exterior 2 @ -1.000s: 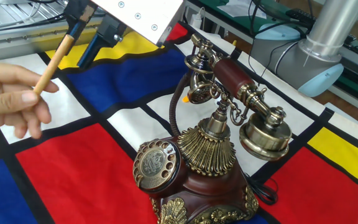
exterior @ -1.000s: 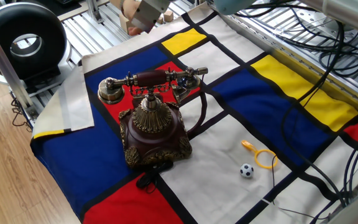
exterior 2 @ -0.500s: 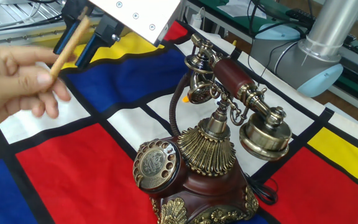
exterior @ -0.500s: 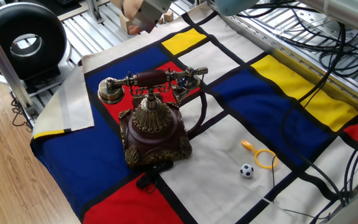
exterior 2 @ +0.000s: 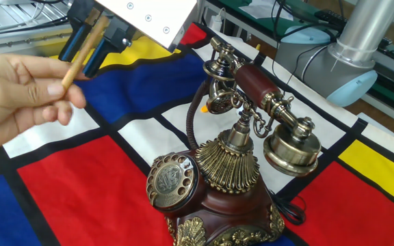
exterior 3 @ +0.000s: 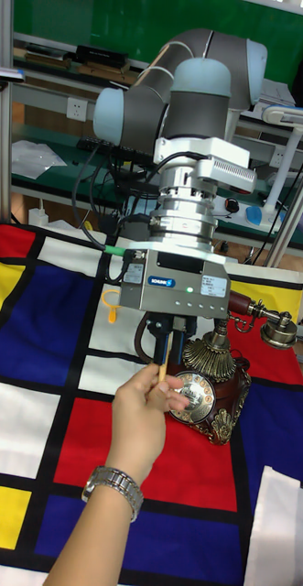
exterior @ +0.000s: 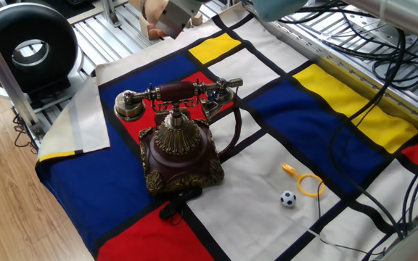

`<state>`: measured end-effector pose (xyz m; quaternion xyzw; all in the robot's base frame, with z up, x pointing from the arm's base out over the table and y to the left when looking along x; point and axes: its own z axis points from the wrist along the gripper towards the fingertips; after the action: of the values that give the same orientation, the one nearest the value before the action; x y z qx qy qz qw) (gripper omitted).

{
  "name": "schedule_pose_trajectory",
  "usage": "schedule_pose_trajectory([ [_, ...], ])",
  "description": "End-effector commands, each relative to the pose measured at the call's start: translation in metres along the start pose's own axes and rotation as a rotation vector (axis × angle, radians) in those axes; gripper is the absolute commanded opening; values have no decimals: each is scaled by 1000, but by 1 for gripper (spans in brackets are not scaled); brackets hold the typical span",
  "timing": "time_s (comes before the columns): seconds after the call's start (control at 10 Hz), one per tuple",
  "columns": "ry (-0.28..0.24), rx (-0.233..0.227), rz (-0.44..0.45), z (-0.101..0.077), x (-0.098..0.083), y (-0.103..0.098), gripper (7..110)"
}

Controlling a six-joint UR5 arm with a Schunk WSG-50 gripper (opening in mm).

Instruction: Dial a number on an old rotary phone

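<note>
A person's hand [exterior 2: 16,96] held a wooden stick [exterior 2: 85,45] between the gripper's [exterior 2: 94,35] open fingers, while the old rotary phone [exterior 2: 224,171] stood on the colour-blocked cloth [exterior 2: 81,184] nearby.

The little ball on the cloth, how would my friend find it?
Start at the old rotary phone in the middle of the coloured cloth. Go along to the white square beside it, where a yellow ring toy lies. The ball sits just next to that ring: tiny, round, black and white like a football.
</note>
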<state>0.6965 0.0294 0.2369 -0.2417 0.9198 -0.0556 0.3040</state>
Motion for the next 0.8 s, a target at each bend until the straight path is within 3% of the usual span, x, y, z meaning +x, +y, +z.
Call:
schedule_pose_trajectory([
  [0.0,-2,-1,33,0,1,-3,22],
  [0.1,-3,0,34,-1,2,-4,22],
  [0.2,-7,0,30,0,3,-5,7],
  [0.7,-9,2,38,-1,2,-6,7],
])
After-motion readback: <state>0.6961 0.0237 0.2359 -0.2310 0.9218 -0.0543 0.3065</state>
